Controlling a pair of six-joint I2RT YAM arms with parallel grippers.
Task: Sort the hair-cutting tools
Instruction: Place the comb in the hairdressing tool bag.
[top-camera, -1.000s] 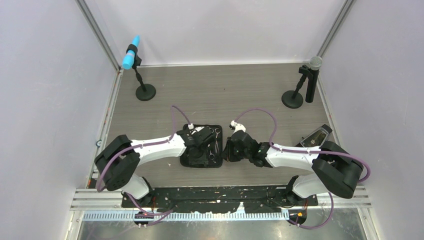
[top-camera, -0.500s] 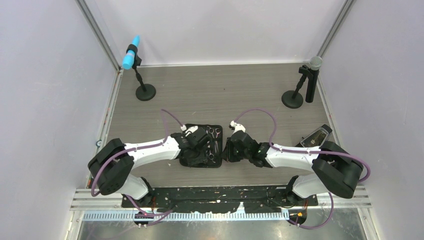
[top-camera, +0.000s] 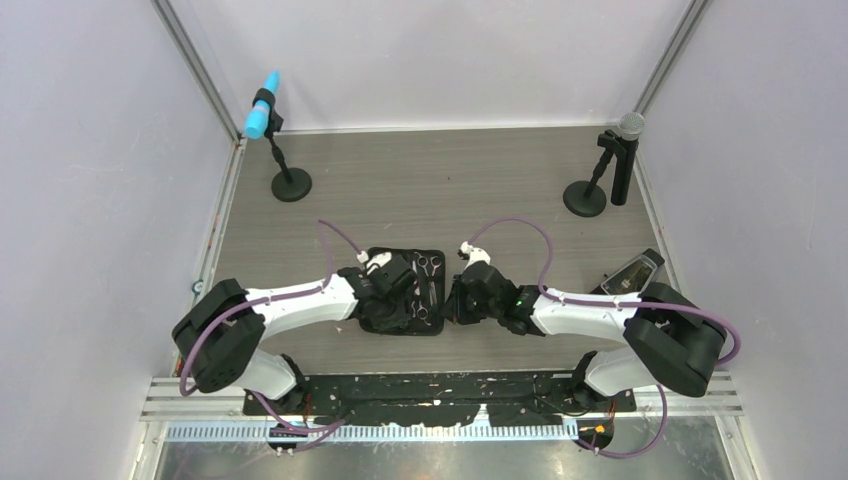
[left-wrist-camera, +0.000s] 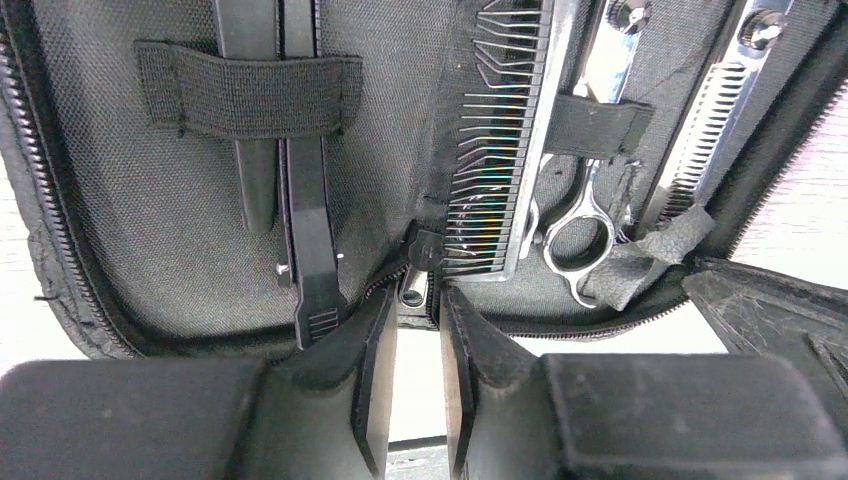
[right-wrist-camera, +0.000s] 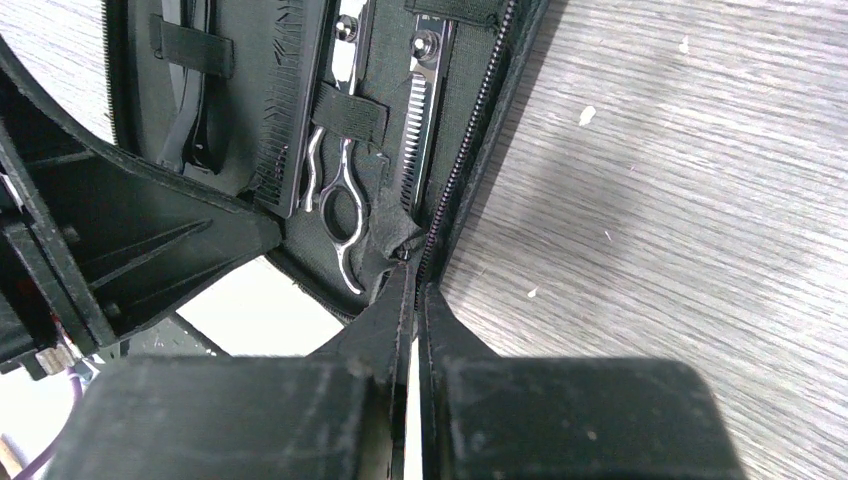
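The zip case (left-wrist-camera: 150, 230) was laid open on the bench (top-camera: 450, 190) at the lower middle of the top view, between the two arms, so that its pockets could be reached from above.

At the bottom centre of the left wrist view, the left pincer (left-wrist-camera: 415, 300) was set at the case's near edge. Its jaws were narrowly parted, and the zip pull (left-wrist-camera: 413, 290) lay between the tips without being visibly pinched. It was judged to be placed there to work the zip or steady the spine.

All the tools were seen inside the case. In its left half, two black clips (left-wrist-camera: 305, 230) were tucked under an elastic strap (left-wrist-camera: 250, 90). Right of the spine, the metal comb (left-wrist-camera: 510, 130) was stowed upright. Beside it, ring-handled scissors (left-wrist-camera: 585, 215) were held by a second strap (left-wrist-camera: 595, 125). A toothed pair of scissors (left-wrist-camera: 715, 110) was lodged along the right wall.

At the lower middle of the right wrist view, the right pincer (right-wrist-camera: 412, 275) was clenched on the case's near right rim, apparently to keep the case flat and open.
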